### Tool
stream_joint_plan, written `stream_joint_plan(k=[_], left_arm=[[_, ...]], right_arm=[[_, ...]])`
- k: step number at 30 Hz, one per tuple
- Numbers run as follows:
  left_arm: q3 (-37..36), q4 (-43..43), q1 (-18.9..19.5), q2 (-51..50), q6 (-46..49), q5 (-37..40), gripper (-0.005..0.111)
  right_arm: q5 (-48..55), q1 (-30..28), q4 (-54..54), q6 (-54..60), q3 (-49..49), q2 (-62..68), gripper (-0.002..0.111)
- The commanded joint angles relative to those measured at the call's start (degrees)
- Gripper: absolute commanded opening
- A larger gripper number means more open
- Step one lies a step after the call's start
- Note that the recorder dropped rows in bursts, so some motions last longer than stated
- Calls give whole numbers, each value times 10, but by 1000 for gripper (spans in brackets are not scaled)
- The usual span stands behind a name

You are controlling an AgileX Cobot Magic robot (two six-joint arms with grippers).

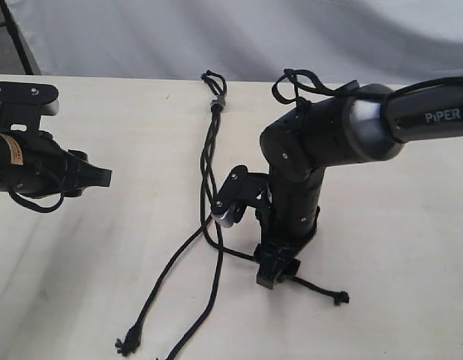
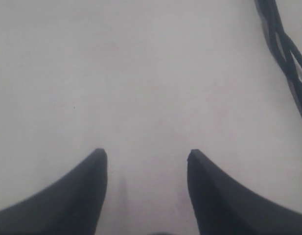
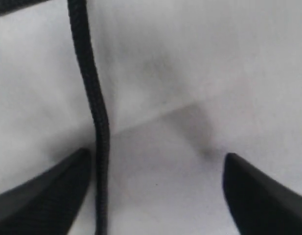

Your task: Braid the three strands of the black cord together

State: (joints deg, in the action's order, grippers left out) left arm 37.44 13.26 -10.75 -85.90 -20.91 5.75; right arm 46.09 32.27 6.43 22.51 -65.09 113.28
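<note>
The black cord (image 1: 210,154) lies down the middle of the table, with its loop and grey band (image 1: 216,102) at the far end and a twisted stretch below the band. Its three strands splay apart lower down. One strand (image 1: 160,285) runs to a knot at the near left, one (image 1: 208,307) goes to the front edge, and one (image 1: 321,289) passes under my right gripper (image 1: 278,271) to a knot on the right. My right gripper (image 3: 158,156) points down, open, with that strand (image 3: 94,107) between its fingers, close to one of them. My left gripper (image 1: 103,178) (image 2: 146,154) is open over bare table, left of the cord (image 2: 288,54).
The pale table (image 1: 381,247) ends at a white cloth backdrop (image 1: 239,34) behind the cord's loop. A thicker black robot cable (image 1: 299,82) loops over the right arm's wrist. A black camera bracket (image 1: 231,199) juts out from the right arm toward the twisted stretch.
</note>
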Motion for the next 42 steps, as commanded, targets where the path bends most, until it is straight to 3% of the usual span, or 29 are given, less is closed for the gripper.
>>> stream_joint_plan(k=[1,7,11,16,23,37,38,41,42], left_arm=[[-4,0,-23,5,1,5,49],[-3,0,-155,5,12,57,49],[-3,-11,-264,5,12,79,49],[8,-11,-344,5,14,82,49],[28,-9,-387,-42,31,100,49],[64,0,-400,-171,41,127,48],[64,-4,-400,-171,41,131,43],[73,-4,-400,-163,39,164,1],[82,-2,-400,-160,40,179,1]], right_arm=[[-27,-2,-10,-15,5,-31,98],[-109,-22,43,-93,5,-170,102],[-133,-88,52,-128,5,-245,102],[-128,-162,38,-156,5,-270,102],[-123,-182,37,-156,15,-261,102],[-171,-180,42,-151,39,-242,102],[-171,-180,42,-151,39,-242,102],[-174,-180,42,-152,39,-242,102],[-174,-180,42,-152,39,-242,102]])
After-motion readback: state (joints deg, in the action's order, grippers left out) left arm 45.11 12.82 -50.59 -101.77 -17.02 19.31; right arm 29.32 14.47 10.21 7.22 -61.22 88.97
